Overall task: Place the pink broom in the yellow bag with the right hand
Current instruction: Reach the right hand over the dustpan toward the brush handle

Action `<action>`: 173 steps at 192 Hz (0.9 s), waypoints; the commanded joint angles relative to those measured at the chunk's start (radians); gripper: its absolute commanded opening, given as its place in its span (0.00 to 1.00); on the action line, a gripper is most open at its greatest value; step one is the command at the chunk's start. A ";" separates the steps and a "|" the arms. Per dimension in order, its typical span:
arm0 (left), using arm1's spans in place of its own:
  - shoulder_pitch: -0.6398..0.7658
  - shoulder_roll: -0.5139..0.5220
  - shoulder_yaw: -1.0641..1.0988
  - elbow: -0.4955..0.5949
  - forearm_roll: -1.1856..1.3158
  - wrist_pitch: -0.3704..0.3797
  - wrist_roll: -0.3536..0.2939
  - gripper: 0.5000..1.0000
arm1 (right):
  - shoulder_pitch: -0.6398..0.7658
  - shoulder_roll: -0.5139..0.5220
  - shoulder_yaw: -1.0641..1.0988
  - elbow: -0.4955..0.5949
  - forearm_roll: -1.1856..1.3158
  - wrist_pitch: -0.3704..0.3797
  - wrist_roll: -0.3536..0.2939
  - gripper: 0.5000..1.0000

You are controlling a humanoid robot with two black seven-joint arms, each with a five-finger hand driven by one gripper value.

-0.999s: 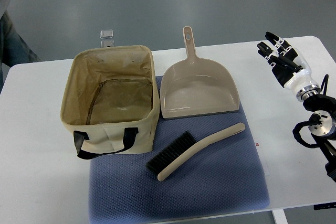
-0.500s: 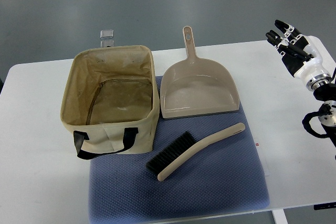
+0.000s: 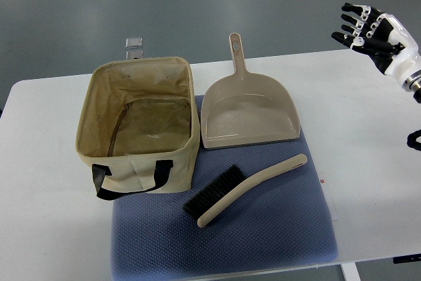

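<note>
— What's in the open beige fabric bag (image 3: 137, 126) near the tabletop's (image 3: 46, 228) left edge?
— Nothing. The beige black-bristled broom (image 3: 245, 187) lies on the blue mat (image 3: 276, 235).
— The right robot hand (image 3: 370, 25)?
— Raised over the far right corner, fingers spread, holding nothing.

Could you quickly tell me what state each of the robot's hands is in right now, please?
Left hand: not in view.
Right hand: open, fingers spread, holding nothing, raised at the table's far right corner.
</note>
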 commanded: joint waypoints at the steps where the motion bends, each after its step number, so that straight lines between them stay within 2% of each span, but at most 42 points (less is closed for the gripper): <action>1: 0.000 0.000 0.000 0.000 0.000 0.000 0.000 1.00 | 0.023 -0.021 -0.077 0.039 -0.113 0.000 0.007 0.85; 27: 0.000 0.000 0.000 0.000 0.000 0.000 0.000 1.00 | 0.079 -0.062 -0.215 0.082 -0.234 0.001 0.032 0.85; 69: 0.000 0.000 0.000 0.000 0.000 0.000 0.000 1.00 | 0.177 -0.102 -0.368 0.122 -0.309 0.001 0.033 0.85; 173: 0.000 0.000 0.000 0.000 0.000 0.000 0.000 1.00 | 0.429 -0.094 -0.816 0.147 -0.519 -0.003 0.058 0.85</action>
